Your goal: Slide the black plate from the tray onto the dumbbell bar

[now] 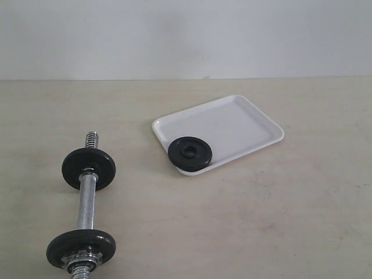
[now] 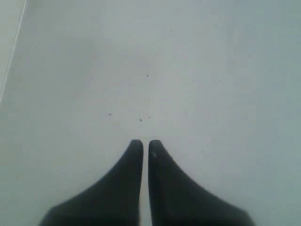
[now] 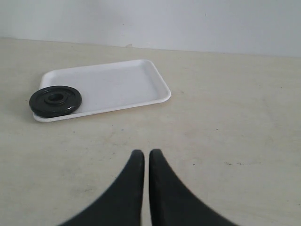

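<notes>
The small black plate [image 1: 190, 153] lies flat on the near-left corner of the white tray [image 1: 232, 125], slightly over its rim. The dumbbell bar [image 1: 87, 200] lies on the table at the lower left, carrying two wider black discs and a star nut at its near end. Neither gripper shows in the exterior view. My right gripper [image 3: 146, 153] is shut and empty, hovering over bare table well short of the black plate [image 3: 55, 100] and the tray [image 3: 122, 84]. My left gripper [image 2: 145, 142] is shut and empty over a plain pale surface.
The beige tabletop [image 1: 261, 221] stretches between bar and tray. A white wall [image 1: 186, 35] backs the table. The bar's far threaded end [image 1: 92, 139] points toward the back.
</notes>
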You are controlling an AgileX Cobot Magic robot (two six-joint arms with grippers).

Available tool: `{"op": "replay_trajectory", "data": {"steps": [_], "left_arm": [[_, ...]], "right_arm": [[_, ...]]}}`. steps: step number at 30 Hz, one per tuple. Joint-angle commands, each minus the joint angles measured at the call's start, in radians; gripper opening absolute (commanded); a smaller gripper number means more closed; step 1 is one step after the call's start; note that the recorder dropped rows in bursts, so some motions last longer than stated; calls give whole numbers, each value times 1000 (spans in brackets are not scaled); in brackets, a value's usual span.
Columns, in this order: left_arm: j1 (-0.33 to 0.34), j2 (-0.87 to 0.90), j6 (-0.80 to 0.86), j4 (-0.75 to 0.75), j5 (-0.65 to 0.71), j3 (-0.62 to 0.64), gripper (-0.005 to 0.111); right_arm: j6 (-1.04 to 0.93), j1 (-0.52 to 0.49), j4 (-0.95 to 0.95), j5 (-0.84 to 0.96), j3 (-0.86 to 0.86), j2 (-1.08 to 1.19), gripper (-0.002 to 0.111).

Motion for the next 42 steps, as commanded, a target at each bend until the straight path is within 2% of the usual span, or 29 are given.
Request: {"op": "replay_trajectory", "data": {"steps": [1,4,8,11,13,15,17,26,32,33,38,42], "left_arm": [[3,-3,-114,9,28,-1,4],[3,-3,-118,106,124,-1,4],[3,-3,-133,106,180,-1,4],[3,-3,-166,106,281,-1,4],[3,-3,-207,98,382,-1,4],[3,-3,-233,93,366,-1,4],[3,-3,-233,93,343,-1,4],[3,-3,-233,95,330,-1,4],[3,-3,-233,95,330,-1,4],[3,-3,-233,95,330,-1,4],[3,-3,-233,95,330,-1,4],[3,-3,-233,95,327,-1,4]], "right_arm": [[-3,-2,-8,-3,-1,-5,0],[-3,-2,-8,-3,-1,-5,0],[-3,-2,-8,-5,-1,-5,0],[-14,-2,-43,-8,-1,-5,0],[-37,-2,-189,-18,-1,-5,0],[-37,-2,-437,-43,-1,-5,0],[-37,-2,-607,-57,-1,-5,0],[-37,-2,-965,-130,-1,-5,0],[-5,-2,-1009,-128,-5,-5,0],[37,-2,-1000,-129,-18,-5,0],[558,-2,-861,-133,-68,-5,0],[607,-2,-820,-184,-72,-5,0]]}}
